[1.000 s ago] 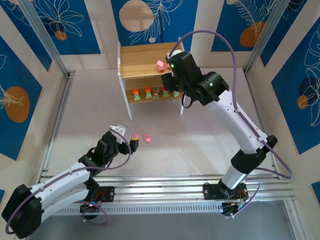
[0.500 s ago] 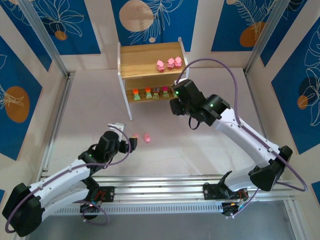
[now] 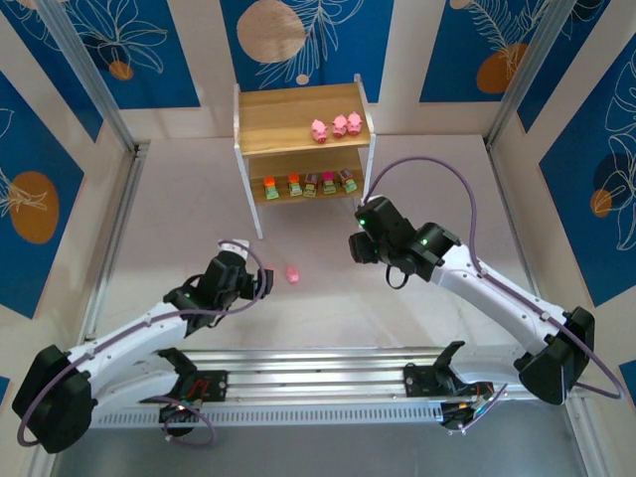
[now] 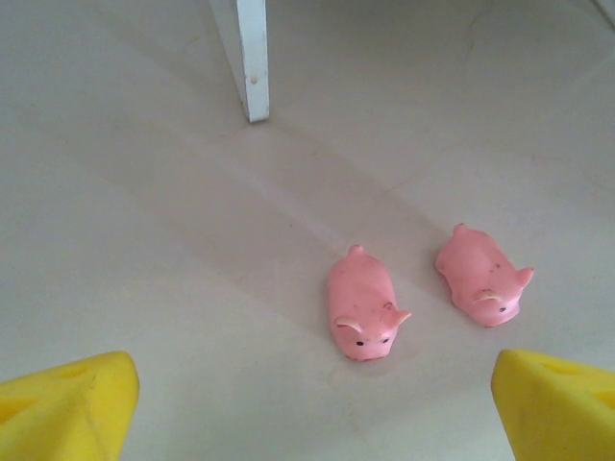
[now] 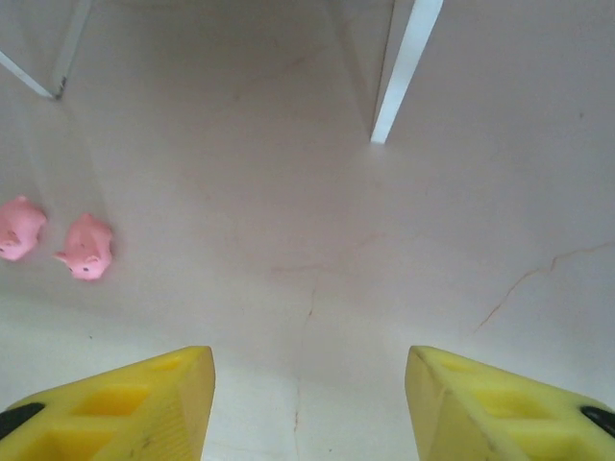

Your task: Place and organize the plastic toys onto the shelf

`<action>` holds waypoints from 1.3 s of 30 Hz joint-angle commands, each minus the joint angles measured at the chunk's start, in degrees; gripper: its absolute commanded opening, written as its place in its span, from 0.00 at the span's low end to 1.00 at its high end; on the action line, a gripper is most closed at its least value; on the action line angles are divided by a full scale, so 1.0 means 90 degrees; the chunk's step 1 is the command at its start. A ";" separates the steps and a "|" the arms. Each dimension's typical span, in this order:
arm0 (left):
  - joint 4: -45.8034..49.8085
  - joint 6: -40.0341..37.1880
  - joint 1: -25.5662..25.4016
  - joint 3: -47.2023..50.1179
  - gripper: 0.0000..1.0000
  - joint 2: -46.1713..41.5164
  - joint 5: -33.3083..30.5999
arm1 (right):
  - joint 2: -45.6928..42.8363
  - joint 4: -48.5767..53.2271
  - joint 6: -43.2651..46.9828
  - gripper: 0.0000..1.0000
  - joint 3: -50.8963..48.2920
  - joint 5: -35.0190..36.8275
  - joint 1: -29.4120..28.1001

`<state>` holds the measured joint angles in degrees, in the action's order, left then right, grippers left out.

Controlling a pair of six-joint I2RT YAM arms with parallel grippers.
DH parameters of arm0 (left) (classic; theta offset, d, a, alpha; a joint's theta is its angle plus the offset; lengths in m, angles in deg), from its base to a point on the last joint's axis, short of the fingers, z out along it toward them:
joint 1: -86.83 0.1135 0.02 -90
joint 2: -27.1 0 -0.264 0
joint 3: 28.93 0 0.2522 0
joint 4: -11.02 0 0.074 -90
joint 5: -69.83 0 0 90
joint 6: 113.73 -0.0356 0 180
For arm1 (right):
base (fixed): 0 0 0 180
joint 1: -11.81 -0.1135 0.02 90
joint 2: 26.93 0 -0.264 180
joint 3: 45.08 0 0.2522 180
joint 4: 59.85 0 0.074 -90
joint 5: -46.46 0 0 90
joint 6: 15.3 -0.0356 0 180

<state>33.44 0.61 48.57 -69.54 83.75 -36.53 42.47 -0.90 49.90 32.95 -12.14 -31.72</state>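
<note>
The left tool [image 3: 260, 283] is hovering low over the tabletop [image 3: 169, 219], between its middle and its near-left corner, with its yellow fingertips [image 4: 67, 408] standing wide apart and gripping nothing. Just beyond those fingertips, two pink pig toys are lying on the bare tabletop, near each other but not touching: the nearer pig [image 4: 362, 305] is facing the left wrist camera, and the farther pig [image 4: 480, 276] is lying to its right. The shelf [image 3: 288, 114] is standing at the middle of the tabletop's far edge, and one of its white legs [image 4: 252, 58] is rising beyond the two loose pigs. Three more pink pigs [image 3: 339, 126] are sitting in a row toward the right end of the top board, and five blocky green-based pieces [image 3: 311, 184] are lining up side by side along the lower board, showing orange and magenta tops. The right tool [image 3: 356, 248] is hanging over the tabletop on the near side of the shelf's right end, to the right of the loose pigs and well apart from them. Its own yellow pads [image 5: 135, 403] are standing about half open and holding nothing, with bare tabletop showing between them
</note>
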 commanded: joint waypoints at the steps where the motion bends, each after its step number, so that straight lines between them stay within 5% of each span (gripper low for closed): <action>1: 0.0199 0.0238 -0.0019 -0.0304 0.93 0.0263 0.0034 | -0.0252 -0.0315 -0.0216 0.58 -0.0432 -0.0303 0.0071; 14: 0.0369 0.0528 -0.0131 -0.0910 0.88 0.1480 0.0179 | -0.0686 -0.1012 -0.0369 0.70 -0.1874 -0.0368 0.0131; 23: 0.0415 0.0624 -0.0161 -0.1037 0.83 0.1808 0.0154 | -0.1188 -0.1689 -0.0413 0.91 -0.2739 0.0031 -0.0019; 39: 0.0102 0.0804 -0.0248 -0.1380 0.66 0.2649 0.0266 | -0.1763 -0.2342 -0.0590 0.91 -0.3491 0.0354 -0.0281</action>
<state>35.48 6.68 47.06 -80.19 106.26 -34.95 28.97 -19.50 45.57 2.50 -10.50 -33.75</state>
